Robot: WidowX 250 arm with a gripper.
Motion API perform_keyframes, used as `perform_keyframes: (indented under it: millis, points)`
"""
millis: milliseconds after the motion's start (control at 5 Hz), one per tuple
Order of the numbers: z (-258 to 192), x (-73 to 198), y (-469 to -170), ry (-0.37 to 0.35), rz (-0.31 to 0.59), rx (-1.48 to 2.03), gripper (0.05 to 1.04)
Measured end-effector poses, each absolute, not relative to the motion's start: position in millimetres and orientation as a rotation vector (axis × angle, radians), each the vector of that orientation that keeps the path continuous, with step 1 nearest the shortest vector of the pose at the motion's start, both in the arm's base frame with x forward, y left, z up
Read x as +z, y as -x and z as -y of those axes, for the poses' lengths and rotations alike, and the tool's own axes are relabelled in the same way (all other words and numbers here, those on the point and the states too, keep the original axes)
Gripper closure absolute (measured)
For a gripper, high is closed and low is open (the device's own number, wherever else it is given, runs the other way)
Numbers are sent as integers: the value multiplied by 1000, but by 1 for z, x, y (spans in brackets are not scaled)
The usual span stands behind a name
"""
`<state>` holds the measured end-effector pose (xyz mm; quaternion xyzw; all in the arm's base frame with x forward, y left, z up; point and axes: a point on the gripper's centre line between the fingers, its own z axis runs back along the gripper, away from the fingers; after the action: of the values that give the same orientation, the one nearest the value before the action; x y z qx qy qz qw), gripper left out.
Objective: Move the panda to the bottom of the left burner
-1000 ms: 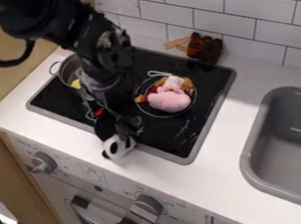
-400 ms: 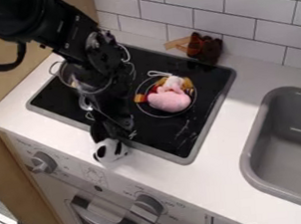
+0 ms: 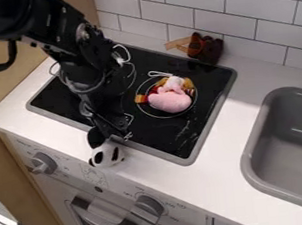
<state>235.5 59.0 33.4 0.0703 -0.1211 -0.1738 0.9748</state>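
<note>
Plainly, fingers [image 3: 112, 132] closed on the panda [image 3: 106, 155] hang well apart from the pink toy [image 3: 170, 101].

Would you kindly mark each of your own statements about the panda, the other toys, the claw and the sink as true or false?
1. The panda is inside the sink. False: it is at the front edge of the cooktop, and the sink is off to the right.
2. The pink plush toy is on the cooktop. True.
3. The claw is over the pink plush toy. False: it is down at the panda.
4. The dark brown toy is behind the cooktop, by the tiled wall. True.
5. The panda is all brown. False: it is black and white.
</note>
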Motion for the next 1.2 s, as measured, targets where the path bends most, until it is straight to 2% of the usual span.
perform_keyframes:
  millis: [400,600,800,1200]
  points:
    - [-86,75,-231,-144,144,-426,985]
    - [-113,90,-228,-177,109,-477,986]
    - [-144,94,-229,-204,88,-521,986]
    - [-179,73,-239,-196,125,-563,986]
